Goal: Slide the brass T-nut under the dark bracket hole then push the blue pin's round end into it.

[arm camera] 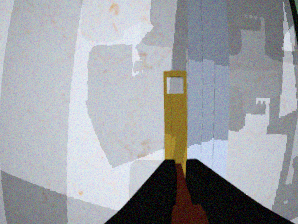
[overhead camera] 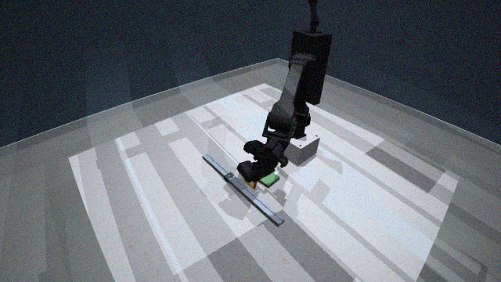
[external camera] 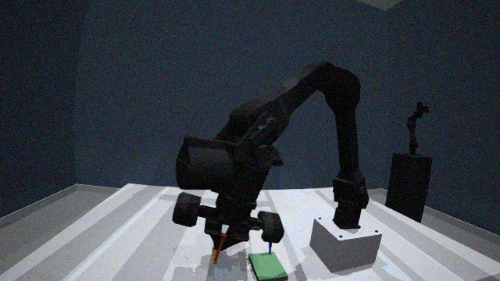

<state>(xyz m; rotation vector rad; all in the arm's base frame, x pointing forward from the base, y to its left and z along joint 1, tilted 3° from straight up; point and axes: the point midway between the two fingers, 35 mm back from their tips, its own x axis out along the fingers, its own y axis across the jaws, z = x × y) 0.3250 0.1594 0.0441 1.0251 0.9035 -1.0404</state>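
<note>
My gripper (overhead camera: 253,181) (external camera: 219,247) (arm camera: 180,169) is shut on the orange handle (overhead camera: 255,183) (external camera: 220,249) (arm camera: 187,202) of the brass T-nut (overhead camera: 250,184) (external camera: 214,255) (arm camera: 176,120). The nut is held in the air near the aluminum rail (overhead camera: 268,210) (arm camera: 207,105); in the wrist view it appears along the rail's left edge, with its square hole away from the fingers. Its exact height is unclear. The dark bracket (overhead camera: 229,175) sits across the rail, farther along. The blue pin (external camera: 269,248) stands upright at the green tray (overhead camera: 270,179) (external camera: 269,267), beside the gripper.
The arm's grey base block (overhead camera: 303,151) (external camera: 345,250) stands behind the tray. A black pedestal (external camera: 408,185) with a small dark arm on it is farther back. Striped light and shadow patches cover the table top (overhead camera: 156,204).
</note>
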